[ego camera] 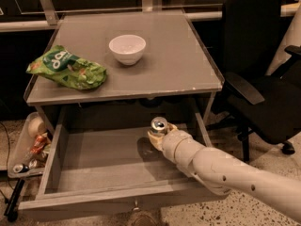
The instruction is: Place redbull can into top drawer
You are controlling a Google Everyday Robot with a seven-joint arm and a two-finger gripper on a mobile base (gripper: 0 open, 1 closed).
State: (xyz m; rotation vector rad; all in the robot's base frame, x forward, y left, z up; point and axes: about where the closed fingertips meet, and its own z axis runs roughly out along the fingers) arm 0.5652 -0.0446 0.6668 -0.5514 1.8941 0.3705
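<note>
A slim redbull can (159,125) stands upright, long axis vertical, silver top facing up, inside the open top drawer (49,166), toward its right rear part. The gripper (159,135) clasps the can's lower body from the right, fingers closed around it (whether the can's base touches the drawer floor cannot be told). The pale, jointed arm (225,173) reaches in from the lower right, sloping across the drawer's front right corner. Above, the grey table (178,74) carries a white bowl (127,48) and a green snack bag (68,71). A black office chair (263,79) stands at right. A tray of trash (21,147) sits left of the drawer.
</note>
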